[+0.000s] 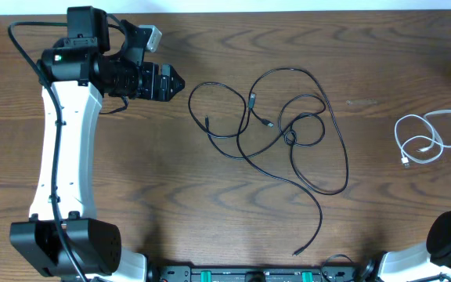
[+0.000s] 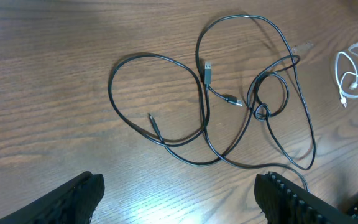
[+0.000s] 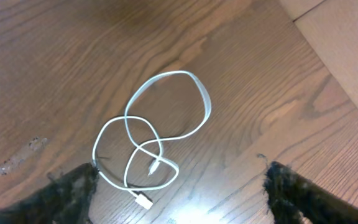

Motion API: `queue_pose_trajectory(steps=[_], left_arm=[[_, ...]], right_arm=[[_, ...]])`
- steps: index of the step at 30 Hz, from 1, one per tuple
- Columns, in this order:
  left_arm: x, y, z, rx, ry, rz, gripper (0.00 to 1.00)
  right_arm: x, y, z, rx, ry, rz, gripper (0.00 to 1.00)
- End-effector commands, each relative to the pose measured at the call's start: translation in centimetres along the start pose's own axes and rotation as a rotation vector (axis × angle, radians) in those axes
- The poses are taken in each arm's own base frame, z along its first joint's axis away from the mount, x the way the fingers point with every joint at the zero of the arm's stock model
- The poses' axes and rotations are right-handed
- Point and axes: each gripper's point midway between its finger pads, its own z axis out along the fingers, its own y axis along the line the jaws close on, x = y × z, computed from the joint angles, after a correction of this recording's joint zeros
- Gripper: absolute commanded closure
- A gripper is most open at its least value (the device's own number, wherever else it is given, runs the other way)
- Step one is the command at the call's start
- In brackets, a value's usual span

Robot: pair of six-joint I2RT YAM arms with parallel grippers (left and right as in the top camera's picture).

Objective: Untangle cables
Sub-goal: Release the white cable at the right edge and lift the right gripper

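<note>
Left fingers [image 2: 82, 199] spread wide, nothing between them, hovering just left of black cable tangle [image 1: 290, 139] in middle of desk [image 1: 131, 196]. Right fingers [image 3: 67, 193] also wide apart, empty, above white cable [image 3: 179, 72], which lies alone well right of tangle, touching no black cord. Progress, as I judge it: white one freed, though looped over itself. Black cords not separated: loops cross repeatedly, small tight twist at centre, plug ends inside loops. Bulk of work left there.
</note>
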Motion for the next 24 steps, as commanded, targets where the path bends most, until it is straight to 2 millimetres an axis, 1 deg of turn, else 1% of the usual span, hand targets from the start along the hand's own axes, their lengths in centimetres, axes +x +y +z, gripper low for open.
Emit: queue_pose_trajectory(steps=[1,5,8,9,12,13,15,20,24], left_arm=[[-0.1,-0.2,0.1,0.009,0.001,0.012,0.18],[0.0,-0.2,0.1,0.010,0.005,0.010,0.18],[0.1,-0.2,0.1,0.010,0.007,0.009,0.18],[0.1,-0.2,0.1,0.010,0.007,0.008,0.18],[0.2,-0.3,0.1,0.011,0.012,0.006,0.18],[0.3,-0.3,0.1,0.011,0.014,0.012,0.18],[0.3,-0.3,0.1,0.011,0.014,0.012,0.17],[0.3,-0.3,0.1,0.012,0.015,0.019,0.17],[0.3,-0.3,0.1,0.012,0.016,0.024,0.17]], right_arm=[[0.3,-0.2,0.4,0.010,0.014,0.018,0.14],[0.4,1.2,0.4,-0.067,0.019,-0.004,0.14],[0.5,3.3,0.1,-0.155,0.020,-0.053,0.14],[0.5,4.4,-0.2,-0.195,0.015,-0.081,0.14],[0.7,6.5,-0.7,-0.237,0.003,-0.149,0.15],[1.2,8.6,-1.4,-0.265,-0.006,-0.216,0.16],[1.6,10.2,-1.9,-0.286,-0.012,-0.262,0.18],[3.5,15.1,-3.8,-0.350,-0.026,-0.394,0.21],[5.2,18.2,-5.2,-0.384,-0.030,-0.481,0.19]])
